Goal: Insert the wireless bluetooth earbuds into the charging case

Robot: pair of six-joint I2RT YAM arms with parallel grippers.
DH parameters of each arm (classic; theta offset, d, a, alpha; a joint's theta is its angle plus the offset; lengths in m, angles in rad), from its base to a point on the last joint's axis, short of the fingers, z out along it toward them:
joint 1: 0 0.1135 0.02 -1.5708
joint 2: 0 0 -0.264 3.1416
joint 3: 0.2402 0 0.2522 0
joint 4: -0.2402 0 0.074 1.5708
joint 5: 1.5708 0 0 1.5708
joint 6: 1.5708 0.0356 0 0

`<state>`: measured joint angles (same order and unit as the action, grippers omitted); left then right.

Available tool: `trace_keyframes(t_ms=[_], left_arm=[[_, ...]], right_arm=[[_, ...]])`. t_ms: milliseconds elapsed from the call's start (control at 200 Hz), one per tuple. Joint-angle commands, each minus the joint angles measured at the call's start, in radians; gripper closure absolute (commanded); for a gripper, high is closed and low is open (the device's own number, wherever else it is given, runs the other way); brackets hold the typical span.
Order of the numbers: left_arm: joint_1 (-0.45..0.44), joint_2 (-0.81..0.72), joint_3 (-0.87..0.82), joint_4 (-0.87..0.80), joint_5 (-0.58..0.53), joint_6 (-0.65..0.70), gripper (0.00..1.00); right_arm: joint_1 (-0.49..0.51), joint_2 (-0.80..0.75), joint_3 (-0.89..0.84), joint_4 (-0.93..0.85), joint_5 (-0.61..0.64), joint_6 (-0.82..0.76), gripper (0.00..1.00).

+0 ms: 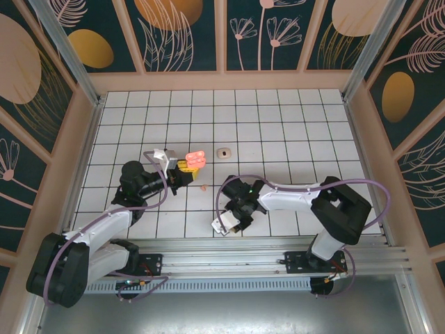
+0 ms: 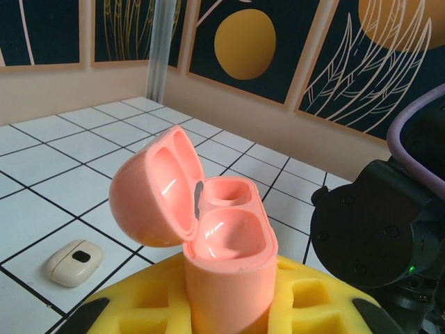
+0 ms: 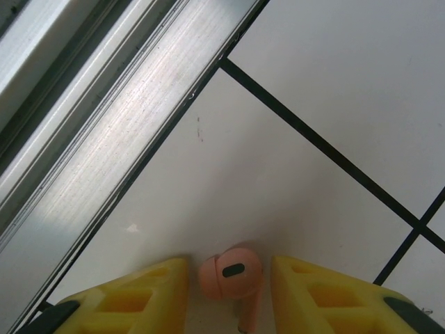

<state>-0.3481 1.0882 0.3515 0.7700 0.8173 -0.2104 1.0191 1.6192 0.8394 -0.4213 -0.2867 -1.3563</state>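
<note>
Clenched in left gripper (image 2: 233, 296) at six o'clock, left wrist view: open, empty pink charging case (image 2: 224, 240); right wrist view, six o'clock: right gripper (image 3: 229, 268) parted around pink earbud (image 3: 228, 275); top view: pick-up step, needing pinch, lift, carry toward eleven o'clock.

White tiled table (image 1: 278, 118), black grid lines. On it: cream case (image 1: 223, 152) mid-table, pink bud (image 1: 204, 187) nearer the arms, second pink bud (image 3: 229, 271) by the near rail (image 3: 104, 139).

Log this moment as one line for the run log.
left gripper: shut on pink case, lid open, empty | right gripper: open, straddling pink earbud on tile
</note>
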Motion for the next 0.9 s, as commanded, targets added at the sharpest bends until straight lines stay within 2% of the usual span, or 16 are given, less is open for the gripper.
trace_keyframes(t_ms=[0,280,480,616,701,821,896], left_arm=[[-0.005,-0.008,0.03,-0.012,0.002,0.025,0.91],[-0.005,-0.01,0.046,-0.069,0.001,0.062,0.91],[-0.005,-0.012,0.048,-0.084,0.002,0.084,0.9],[-0.005,-0.029,0.034,-0.073,-0.021,0.104,0.91],[-0.005,-0.04,0.004,0.016,-0.042,0.069,0.91],[-0.006,-0.032,-0.049,0.226,-0.05,-0.009,0.91],[-0.01,-0.025,-0.063,0.293,-0.067,-0.023,0.91]], right_arm=[[-0.004,0.021,0.01,0.003,-0.017,-0.016,0.66],[-0.017,0.033,0.016,-0.004,0.007,-0.002,0.76],[-0.037,0.015,0.027,0.013,0.013,0.06,0.78],[-0.083,-0.076,0.018,0.114,-0.091,0.24,0.78],[-0.115,-0.17,-0.014,0.232,-0.146,0.395,0.78],[-0.171,-0.322,-0.087,0.478,-0.199,0.668,0.78],[-0.211,-0.415,-0.153,0.684,-0.224,0.859,0.78]])
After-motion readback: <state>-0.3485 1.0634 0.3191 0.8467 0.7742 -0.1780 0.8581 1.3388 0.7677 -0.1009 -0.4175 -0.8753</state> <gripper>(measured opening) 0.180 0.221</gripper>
